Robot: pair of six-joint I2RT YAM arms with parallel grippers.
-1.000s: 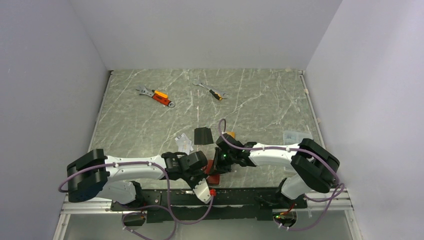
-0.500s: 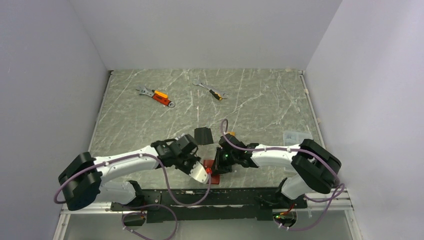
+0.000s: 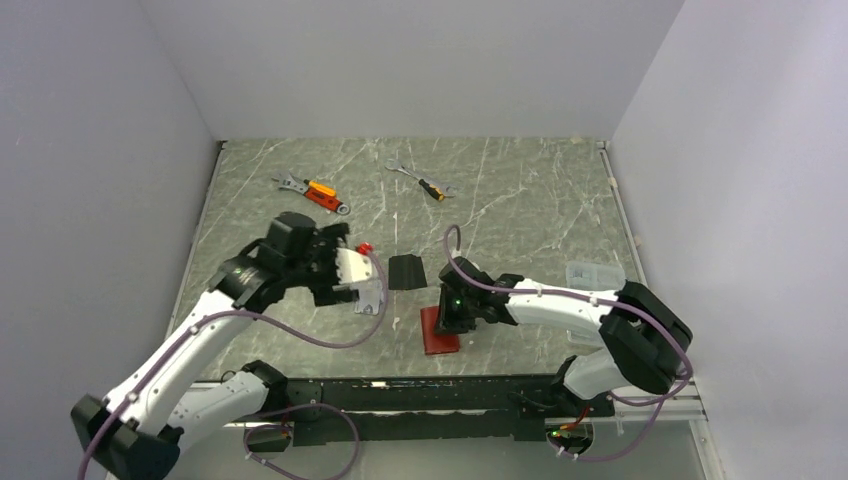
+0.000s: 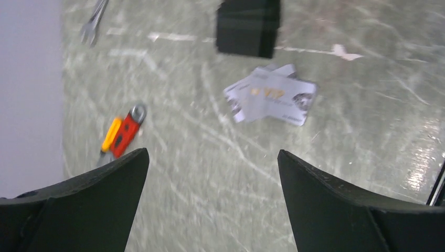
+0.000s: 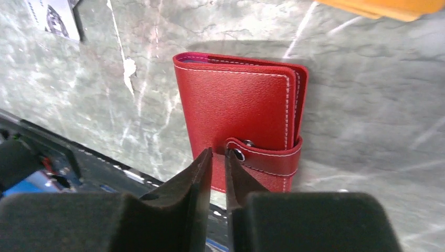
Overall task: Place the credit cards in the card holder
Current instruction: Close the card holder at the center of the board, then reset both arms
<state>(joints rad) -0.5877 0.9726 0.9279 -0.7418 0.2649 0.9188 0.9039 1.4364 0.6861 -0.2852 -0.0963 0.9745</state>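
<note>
judging by the layout, no card was seen stowed: the card holder [image 3: 440,332] sat folded closed under the nearly closed, empty right gripper [image 5: 218,155], the credit cards [image 4: 270,95] loose at its ten o'clock below the wide-spread left gripper [image 4: 210,157].

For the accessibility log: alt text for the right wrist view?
A closed red card holder lies on the table, snap tab across its front. The right pincer is at the tab, jaws nearly closed on nothing; an orange card peeks in top right.
</note>
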